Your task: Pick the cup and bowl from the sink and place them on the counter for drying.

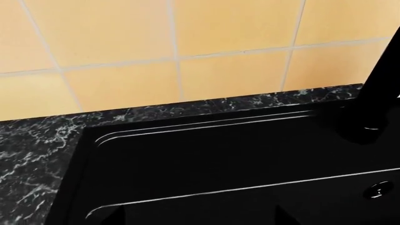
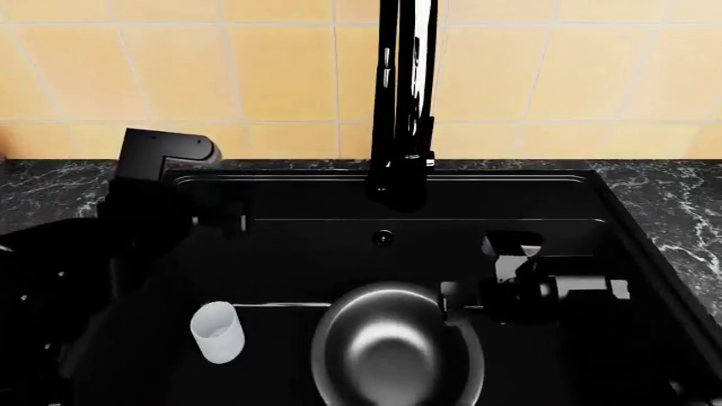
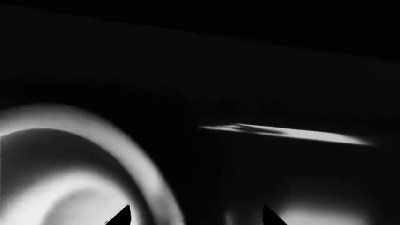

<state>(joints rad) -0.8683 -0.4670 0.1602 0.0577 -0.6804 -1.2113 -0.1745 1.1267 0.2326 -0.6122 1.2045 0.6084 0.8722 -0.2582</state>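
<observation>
- One stainless-steel bowl (image 2: 395,348) lies nearest the head camera, upright on the floor of the sink (image 2: 338,254), its mouth facing up.
- One white cup (image 2: 218,332) stands just left of the bowl, apart from it, its long axis near vertical and its open end up.
- One glossy black tap (image 2: 404,101) rises behind the basin, in front of yellow wall tiles (image 2: 282,68).
- Two grippers show: the right gripper (image 2: 449,298) is low inside the sink at the bowl's right rim, and in its wrist view two dark fingertips (image 3: 122,216) stand apart, one over the bowl's rim (image 3: 93,140), nothing clamped.
- The left gripper (image 2: 232,218) hangs behind the cup, towards the back of the sink; whether its jaws are apart cannot be told.
- The marble counter (image 2: 688,203) flanks the sink on both sides.
</observation>
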